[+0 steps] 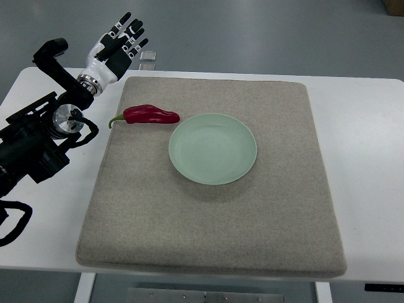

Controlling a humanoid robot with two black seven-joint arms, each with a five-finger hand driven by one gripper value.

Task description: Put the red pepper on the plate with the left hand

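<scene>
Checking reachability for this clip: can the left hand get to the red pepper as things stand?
Probably yes. The left hand is raised with fingers spread beyond the mat's far left corner, holding nothing. The red pepper lies bare on the mat beside the green plate, with nothing between it and the hand.

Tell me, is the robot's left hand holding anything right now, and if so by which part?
Nothing is held. The left hand is open, up past the mat's far left corner, and the red pepper lies on the mat beside the plate.

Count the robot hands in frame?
1. The left hand is at the upper left, past the mat's far-left corner, fingers spread and holding nothing. The right arm is out of view.
</scene>
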